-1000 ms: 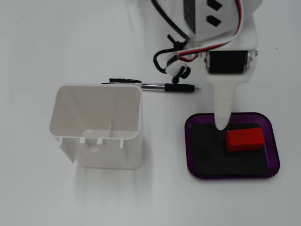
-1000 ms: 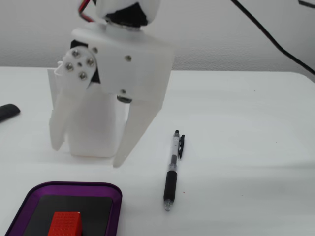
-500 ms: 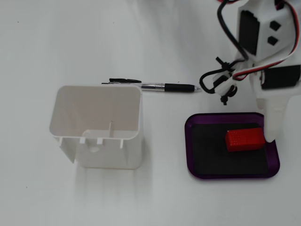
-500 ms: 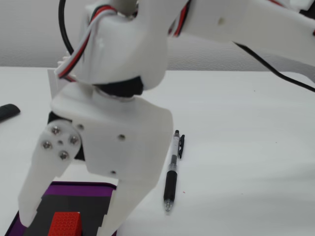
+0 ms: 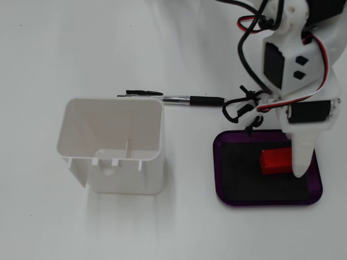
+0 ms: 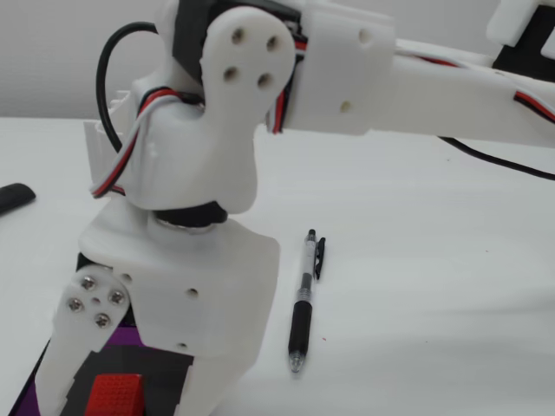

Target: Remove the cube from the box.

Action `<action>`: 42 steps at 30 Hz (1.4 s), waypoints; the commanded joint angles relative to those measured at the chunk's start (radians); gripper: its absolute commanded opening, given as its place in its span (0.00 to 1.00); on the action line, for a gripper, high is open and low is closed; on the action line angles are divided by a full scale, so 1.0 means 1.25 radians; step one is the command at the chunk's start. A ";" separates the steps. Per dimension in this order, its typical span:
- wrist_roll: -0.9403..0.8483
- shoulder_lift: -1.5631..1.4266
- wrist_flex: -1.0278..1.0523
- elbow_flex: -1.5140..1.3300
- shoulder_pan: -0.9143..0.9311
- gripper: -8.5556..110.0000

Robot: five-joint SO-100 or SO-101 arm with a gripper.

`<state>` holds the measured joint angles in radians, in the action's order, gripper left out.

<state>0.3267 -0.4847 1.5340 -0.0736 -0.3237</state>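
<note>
I have the claw (image 6: pixel 130 394) spread wide and straddling the cube (image 5: pixel 277 161), which lies on the box's (image 5: pixel 222 162) black floor at lower right, so closing, lifting and carrying it out are all left.

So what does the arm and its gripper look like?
The arm is white printed plastic with black servos, silver screws, and red, white and black cables looping along it. The gripper has long, tapering white fingers.
</note>
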 commanded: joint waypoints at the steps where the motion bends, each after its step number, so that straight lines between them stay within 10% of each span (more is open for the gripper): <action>1: -0.006 -0.018 -0.009 0.032 0.009 0.27; 42: -0.043 0.038 -0.012 0.022 0.063 0.17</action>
<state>0.2777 -0.4387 1.5186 -0.0721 -0.2362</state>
